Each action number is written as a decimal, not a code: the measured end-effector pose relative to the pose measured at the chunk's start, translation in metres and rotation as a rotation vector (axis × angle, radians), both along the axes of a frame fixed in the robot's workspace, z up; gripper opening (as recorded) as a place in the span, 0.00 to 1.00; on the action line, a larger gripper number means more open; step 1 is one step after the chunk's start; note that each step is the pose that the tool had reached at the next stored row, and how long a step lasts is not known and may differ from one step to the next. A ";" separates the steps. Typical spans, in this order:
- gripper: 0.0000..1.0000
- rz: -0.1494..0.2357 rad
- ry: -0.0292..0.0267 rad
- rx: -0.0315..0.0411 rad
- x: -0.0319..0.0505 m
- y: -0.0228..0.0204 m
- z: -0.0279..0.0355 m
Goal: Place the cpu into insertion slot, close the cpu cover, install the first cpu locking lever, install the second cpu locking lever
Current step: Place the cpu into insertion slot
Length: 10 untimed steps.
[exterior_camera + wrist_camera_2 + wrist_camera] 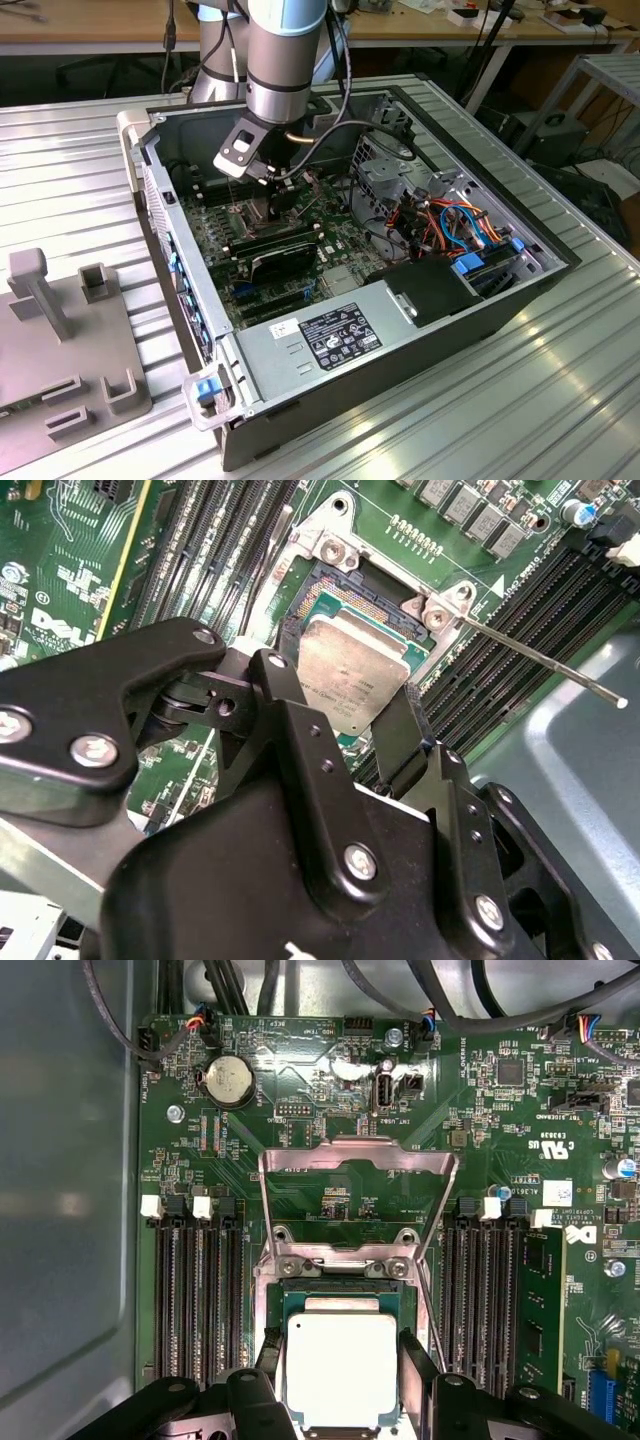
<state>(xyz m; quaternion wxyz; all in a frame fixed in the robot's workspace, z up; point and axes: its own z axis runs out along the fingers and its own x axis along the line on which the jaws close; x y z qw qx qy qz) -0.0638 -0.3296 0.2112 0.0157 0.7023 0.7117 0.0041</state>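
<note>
Ribbed metal tabletop runs under everything, with wooden benches behind. At the exterior view's left a grey plastic fixture lies on it. In the middle stands an open computer case, where the robot arm reaches down over the green board. Orange and blue cables crowd the case toward the exterior view's right.

In both wrist views the gripper is drawn narrow onto the chip. One black finger sits against each of two opposite edges, and the silvery top faces up. The chip sits squarely over the socket, with a strip of dark-gold contacts showing past one edge. I cannot tell whether it is fully seated.

Black memory slots flank the socket on both sides. The cover plate stands open, tilted back from its hinge and apart from the chip. A thin lever juts free from one corner of the socket frame, out over the memory slots.
</note>
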 end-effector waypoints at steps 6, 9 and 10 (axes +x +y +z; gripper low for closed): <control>0.54 0.000 0.0000 0.0000 -0.0013 -0.0003 -0.0037; 0.54 0.000 0.0002 -0.0003 -0.0014 -0.0004 -0.0044; 0.54 0.000 0.0001 -0.0001 -0.0013 -0.0004 -0.0050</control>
